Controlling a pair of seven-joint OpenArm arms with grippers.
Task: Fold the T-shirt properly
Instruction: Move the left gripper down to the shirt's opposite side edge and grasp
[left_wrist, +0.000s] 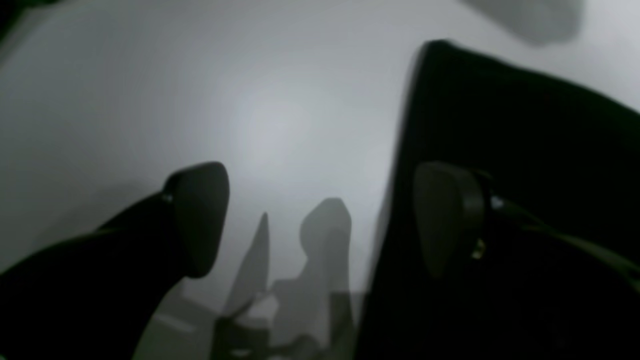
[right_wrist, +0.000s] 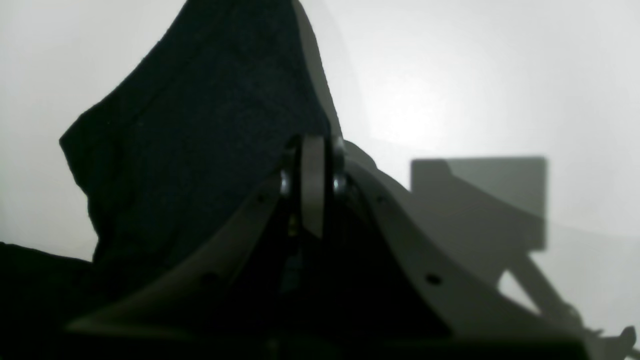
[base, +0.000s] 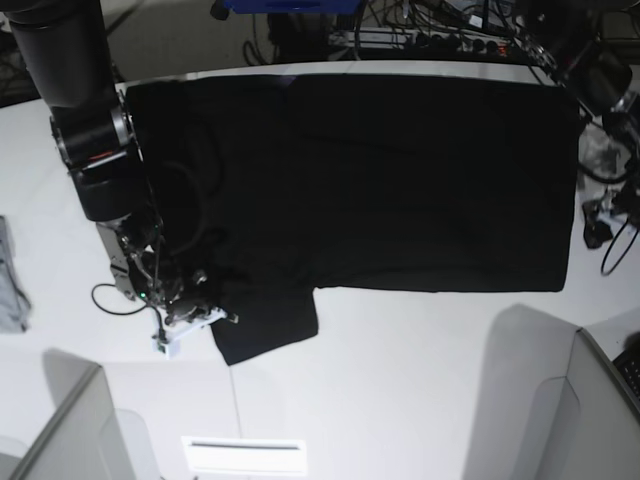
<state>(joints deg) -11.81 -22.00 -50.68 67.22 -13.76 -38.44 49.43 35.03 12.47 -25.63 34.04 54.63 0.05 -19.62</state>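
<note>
Closed tight at the near edge of the right wrist view: right gripper (right_wrist: 313, 192), pads pressed together against a raised peak of black cloth, seemingly pinching the T-shirt (base: 400, 180); from the base view, set at the sleeve (base: 265, 325) jutting toward the front of the desk (base: 400, 380)

Spread flat across the far half of the desk otherwise, body smooth, long lower edge straight, hem at the base view's right end near the desk's edge. Looks already doubled over lengthwise, judging by the narrow band, though layers too dark to separate. Sleeve not yet tucked in; crosswise folds toward a compact packet apparently left to do. Roughly early to midway, as a guess

Left gripper (left_wrist: 325, 220) wide open, holding nothing, one finger over bare desk, the other over the shirt's edge; seen at the right edge of the base view

White, matte desk with soft shadows; grey cloth piece (base: 10, 280) at its left margin, well apart from the shirt. Low partition panels (base: 70, 430) at the front corners; cables and a power strip (base: 440, 35) behind the far edge
</note>
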